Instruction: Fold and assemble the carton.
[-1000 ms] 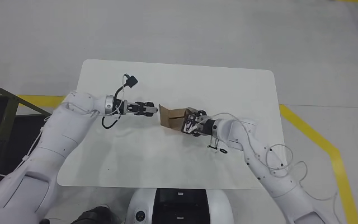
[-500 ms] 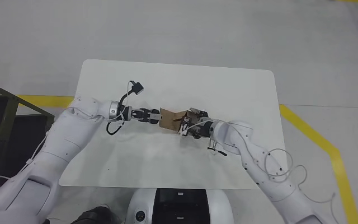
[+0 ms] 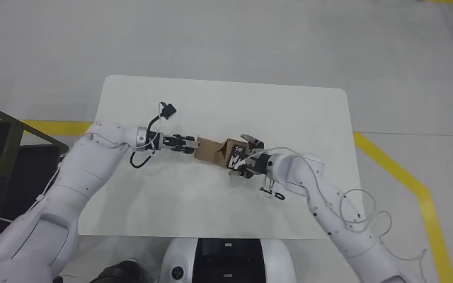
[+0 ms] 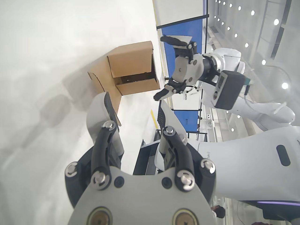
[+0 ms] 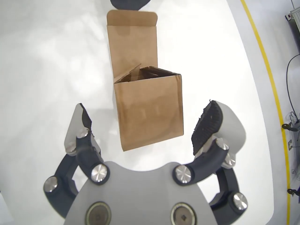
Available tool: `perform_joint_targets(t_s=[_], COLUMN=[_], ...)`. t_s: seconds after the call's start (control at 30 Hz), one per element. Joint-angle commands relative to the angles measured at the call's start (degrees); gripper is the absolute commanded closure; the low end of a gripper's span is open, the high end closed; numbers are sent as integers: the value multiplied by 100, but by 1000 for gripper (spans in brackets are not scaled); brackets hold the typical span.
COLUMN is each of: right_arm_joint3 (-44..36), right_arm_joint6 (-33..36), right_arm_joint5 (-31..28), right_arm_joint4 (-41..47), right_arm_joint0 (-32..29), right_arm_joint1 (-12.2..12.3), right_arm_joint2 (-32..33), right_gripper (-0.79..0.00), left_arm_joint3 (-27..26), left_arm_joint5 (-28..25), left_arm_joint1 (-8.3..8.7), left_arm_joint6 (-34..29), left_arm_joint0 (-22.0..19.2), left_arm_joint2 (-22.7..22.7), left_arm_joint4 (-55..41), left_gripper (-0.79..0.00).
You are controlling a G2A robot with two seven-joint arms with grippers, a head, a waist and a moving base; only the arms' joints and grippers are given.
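Note:
A small brown carton (image 3: pixel 212 149) lies on its side in the middle of the white table (image 3: pixel 283 113), its long flap (image 5: pixel 131 33) stretched flat away from the open end. My left gripper (image 3: pixel 190 144) is open at the flap end. In the left wrist view the flap edge (image 4: pixel 113 101) rests against one of my left gripper's (image 4: pixel 133 99) fingers. My right gripper (image 5: pixel 146 104) is open, its two pads on either side of the carton's (image 5: pixel 147 113) closed end with a gap on each side. The left wrist view shows the carton (image 4: pixel 133 71) with the right gripper (image 4: pixel 161 67) just behind it.
The carton is the one loose thing on the table. The near edge (image 3: pixel 212 233) and far edge (image 3: pixel 226 81) lie well away from the grippers. A yellow floor line (image 3: pixel 396 170) runs beyond the right side, and a dark frame (image 3: pixel 8 131) stands off the left.
My left gripper has come down a little at the carton's flap. The carton has shifted a little leftward, and my right gripper has followed it.

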Motion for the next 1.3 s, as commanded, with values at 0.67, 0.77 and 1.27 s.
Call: perform_joint_targets(t_s=[0.67, 0.77, 1.27], right_arm_joint3=[1434, 1652, 2085], right_arm_joint6=[-2393, -2634, -3046], right_arm_joint5=[-483, -490, -380], right_arm_joint4=[289, 170, 133], right_arm_joint0=[-128, -54, 153], right_arm_joint1=[98, 95, 44], right_arm_joint2=[221, 168, -56], right_gripper=[-785, -785, -785], left_arm_joint3=[186, 151, -383], left_arm_joint5=[230, 311, 427], left_arm_joint1=[-48, -28, 56], left_arm_joint6=[1023, 1100, 1491], left_arm_joint0=[121, 194, 487], left_arm_joint2=[-159, -198, -442], left_arm_joint4=[877, 1027, 1602], left_gripper=[-348, -299, 0])
